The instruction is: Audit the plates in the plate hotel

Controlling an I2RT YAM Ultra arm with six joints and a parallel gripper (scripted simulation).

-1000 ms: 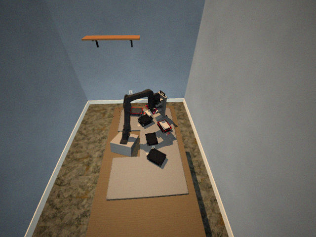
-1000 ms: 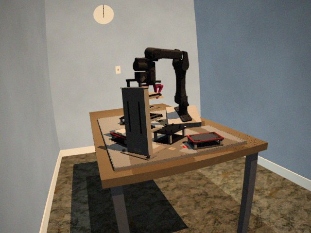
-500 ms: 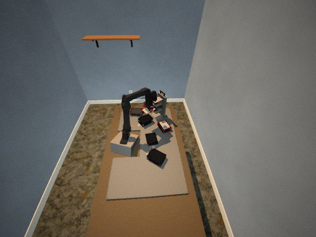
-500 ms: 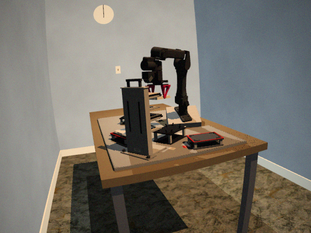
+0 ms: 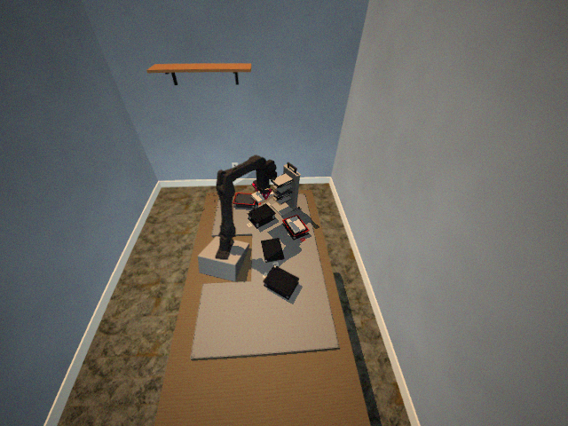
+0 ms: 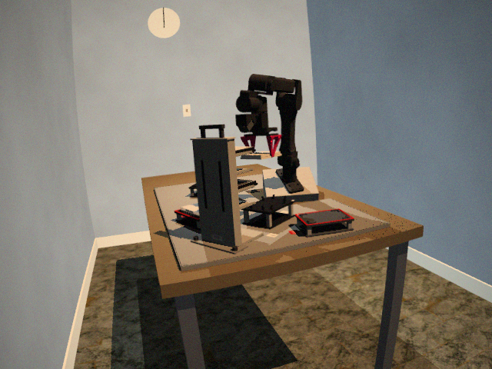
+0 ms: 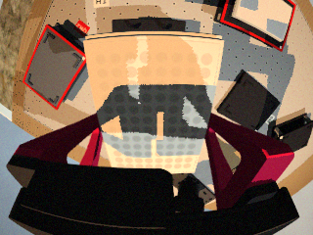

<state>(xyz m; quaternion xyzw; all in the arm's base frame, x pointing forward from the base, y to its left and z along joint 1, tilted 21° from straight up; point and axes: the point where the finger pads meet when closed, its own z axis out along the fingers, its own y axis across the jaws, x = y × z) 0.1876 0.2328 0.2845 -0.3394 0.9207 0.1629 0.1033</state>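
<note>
Wrist view has the red-fingered gripper (image 7: pixel 156 139) clamped across the beige rectangular well plate (image 7: pixel 156 66), held level beside the grey plate hotel (image 6: pixel 216 191), likely so it seats flat.

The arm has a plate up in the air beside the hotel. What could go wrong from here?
1. The gripper clamps the plate near the middle, with both ends reaching out beyond the fingers; it could sag or slip in transit.
2. The plate hangs close to the plate hotel; a swing could clip a shelf.
3. One red-rimmed nest already holds a plate; only the other looks free.
</note>
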